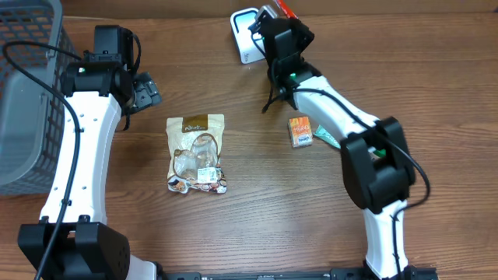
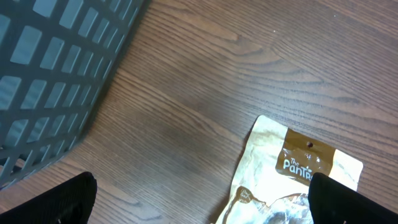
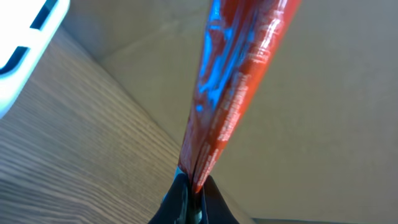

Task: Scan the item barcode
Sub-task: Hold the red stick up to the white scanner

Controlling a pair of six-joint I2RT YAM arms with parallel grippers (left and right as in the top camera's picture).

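The wooden table (image 1: 233,225) is in clear view. I see my right gripper (image 3: 193,186) pinched tight on the red packet (image 3: 236,81), holding it beside the white scanner (image 1: 243,35). My left gripper (image 2: 202,208) gapes wide and empty near the snack pouch (image 1: 197,153), with the basket (image 1: 23,93) alongside.
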